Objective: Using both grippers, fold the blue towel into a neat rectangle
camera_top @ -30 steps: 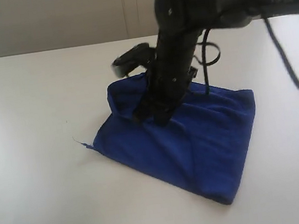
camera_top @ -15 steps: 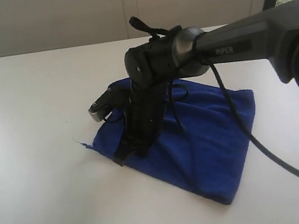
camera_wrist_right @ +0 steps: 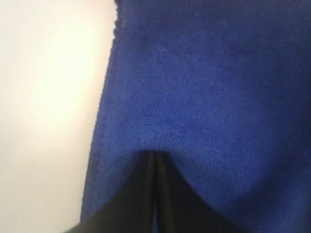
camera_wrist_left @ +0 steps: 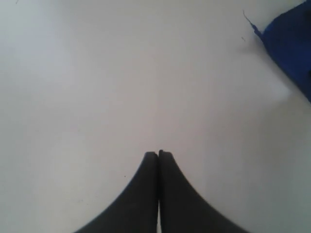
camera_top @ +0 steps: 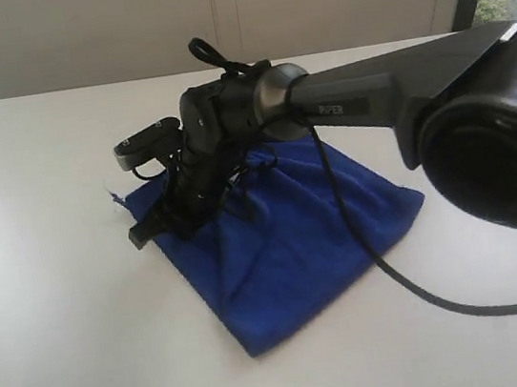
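Fingers of the right gripper [camera_wrist_right: 154, 155] pressed together, closed, tips down on the blue towel [camera_wrist_right: 209, 87]; cannot tell if any cloth is pinched between them. Towel edge runs just beside the tips, bare white worktop [camera_wrist_right: 43, 97] past it. Most of the towel spreads behind the gripper under its arm [camera_top: 360, 93], lying flat, roughly four-sided, black cable [camera_top: 347, 205] trailing across it. Left gripper [camera_wrist_left: 158, 154] closed too, holding nothing, hanging over bare worktop well apart from the towel; only one towel corner shows far ahead of it, off to the side, loose thread [camera_wrist_left: 249, 20] sticking out from it onto the worktop.
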Controlling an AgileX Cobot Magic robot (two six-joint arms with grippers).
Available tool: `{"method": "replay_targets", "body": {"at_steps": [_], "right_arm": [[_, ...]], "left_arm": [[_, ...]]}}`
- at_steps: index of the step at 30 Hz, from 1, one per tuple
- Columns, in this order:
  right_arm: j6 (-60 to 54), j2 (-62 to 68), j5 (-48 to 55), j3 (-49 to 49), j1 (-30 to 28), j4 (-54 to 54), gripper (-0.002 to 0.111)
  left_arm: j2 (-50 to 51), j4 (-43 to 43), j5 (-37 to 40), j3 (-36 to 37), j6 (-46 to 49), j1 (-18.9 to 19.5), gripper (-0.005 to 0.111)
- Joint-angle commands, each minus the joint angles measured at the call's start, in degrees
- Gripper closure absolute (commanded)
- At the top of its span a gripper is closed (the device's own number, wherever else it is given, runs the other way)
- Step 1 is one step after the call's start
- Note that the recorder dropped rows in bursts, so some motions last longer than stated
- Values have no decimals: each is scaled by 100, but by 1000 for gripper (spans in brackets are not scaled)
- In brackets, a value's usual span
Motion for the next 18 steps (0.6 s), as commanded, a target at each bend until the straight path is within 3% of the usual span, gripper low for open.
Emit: {"method": "replay_targets", "body": {"at_steps": [1, 10, 18], "right_arm": [[473, 710, 71, -723, -79, -95, 108], [1224, 1120, 36, -1550, -581, -115, 108], [1168, 346, 270, -1594, -755, -144, 108]], "left_arm": [[-29, -14, 22, 25, -13, 11, 107], [-29, -14, 22, 25, -13, 11, 107], [-29, -14, 22, 25, -13, 11, 107]]}}
